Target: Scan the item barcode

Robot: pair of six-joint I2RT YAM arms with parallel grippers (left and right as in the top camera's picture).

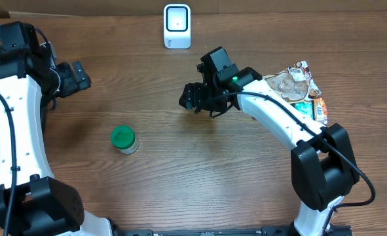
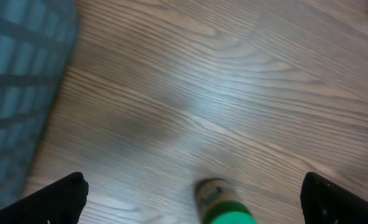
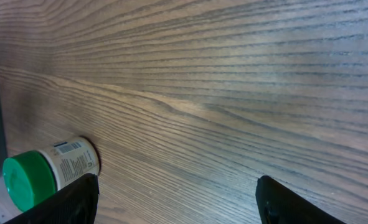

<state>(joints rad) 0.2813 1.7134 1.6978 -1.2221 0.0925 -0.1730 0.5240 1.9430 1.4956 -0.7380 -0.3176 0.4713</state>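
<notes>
1. Desk point(image 1: 180, 183): wood, carries everything.
2. Snack packets point(image 1: 301, 88): heaped right of scanner.
3. Scanner point(image 1: 177, 26): far edge, window facing arms to read barcodes.
4. Right gripper point(image 1: 190, 98): just before scanner, jaws parted, empty.
5. Left gripper point(image 1: 80, 75): well left of scanner, spread wide, empty.
6. Green-capped bottle point(image 1: 124, 139): well before scanner, leftward, unheld; probably the next pick.

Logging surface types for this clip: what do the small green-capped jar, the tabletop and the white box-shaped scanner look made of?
The small green-capped jar: glossy cap, likely plastic; printed label looks like paper. The tabletop: brown wood grain, faint sheen, possibly laminate. The white box-shaped scanner: smooth casing, probably plastic.
</notes>
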